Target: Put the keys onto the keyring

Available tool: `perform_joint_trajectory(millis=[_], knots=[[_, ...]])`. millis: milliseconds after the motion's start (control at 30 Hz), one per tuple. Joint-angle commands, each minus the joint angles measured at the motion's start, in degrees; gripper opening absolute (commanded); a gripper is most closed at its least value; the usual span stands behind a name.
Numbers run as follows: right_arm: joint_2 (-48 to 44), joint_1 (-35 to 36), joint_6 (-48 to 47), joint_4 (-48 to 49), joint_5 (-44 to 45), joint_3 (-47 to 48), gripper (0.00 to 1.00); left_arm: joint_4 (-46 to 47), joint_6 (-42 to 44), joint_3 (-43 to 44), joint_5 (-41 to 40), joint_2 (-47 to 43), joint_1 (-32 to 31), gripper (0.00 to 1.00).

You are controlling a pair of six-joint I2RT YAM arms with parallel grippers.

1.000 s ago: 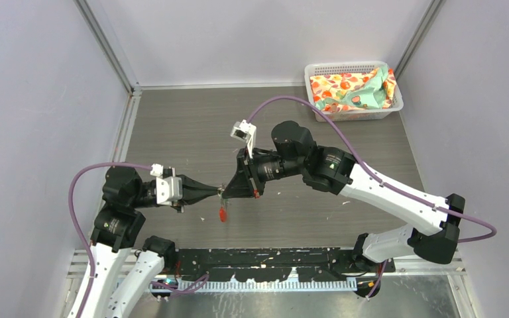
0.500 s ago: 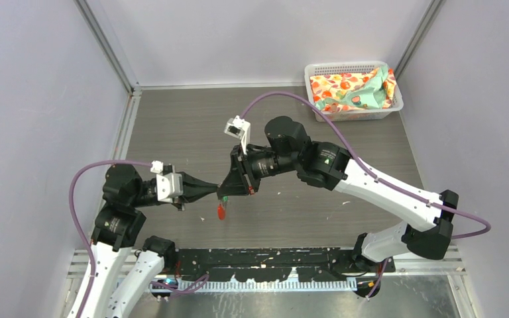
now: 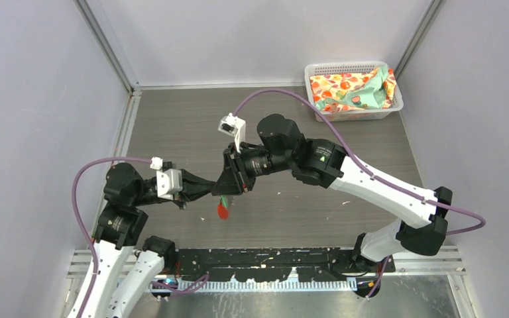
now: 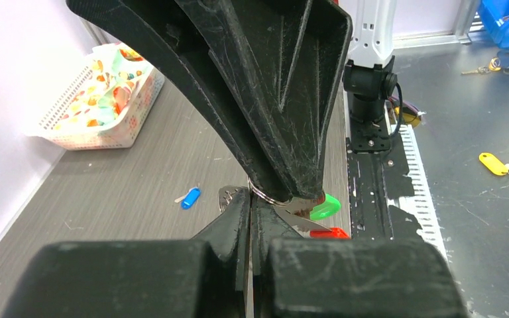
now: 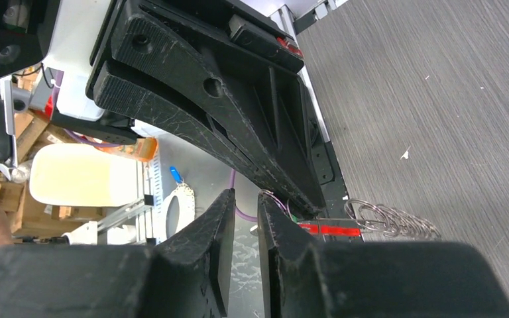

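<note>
1. Keyring (image 5: 391, 222): silvery wire loops, held in the air above the table, just in front of my two arm bases. Its loops stick out sideways from the tip of my left gripper.
2. Red tag (image 3: 222, 211): flat, hangs from the keyring just under the point where my two grippers meet, clear of the table.
3. Green key (image 4: 325, 207): its plastic head sits right under the tip of my right gripper, beside the ring and just above the red tag. I cannot tell whether it is threaded on the wire.
4. Blue key (image 4: 189, 197): lies flat on the table, on its own, well apart from the ring and towards the basket side.
5. Left gripper (image 4: 250, 199): jaws closed tight, pinching the wire of the keyring at the very tip.
6. Right gripper (image 5: 245, 194): tip to tip with the left one, jaws a narrow gap apart. My wrist view shows nothing between them.
7. Table (image 3: 172, 126): grey wood-grain top.
8. Basket (image 3: 341, 66): white plastic, in the far right corner, holding a crumpled patterned cloth (image 3: 351, 89).
</note>
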Motion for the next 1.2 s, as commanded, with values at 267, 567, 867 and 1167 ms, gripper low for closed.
perform_joint_trajectory(millis=[267, 567, 867, 1167], knots=[[-2.9, 0.2, -1.8, -8.7, 2.6, 7.7, 0.32, 11.5, -7.9, -0.3, 0.7, -1.5, -0.2, 0.00], [-3.6, 0.1, -2.5, -11.6, 0.8, 11.8, 0.35, 16.9, -14.0, -0.1, 0.1, -1.2, -0.2, 0.00], [-5.7, -3.9, -9.3, -19.8, 2.5, 18.8, 0.39, 24.3, -22.9, 1.5, -0.6, 0.2, -0.2, 0.00], [-3.3, -4.7, -17.8, -21.9, 1.6, 22.0, 0.38, 31.0, -31.4, 4.2, -3.2, 1.4, -0.2, 0.00]])
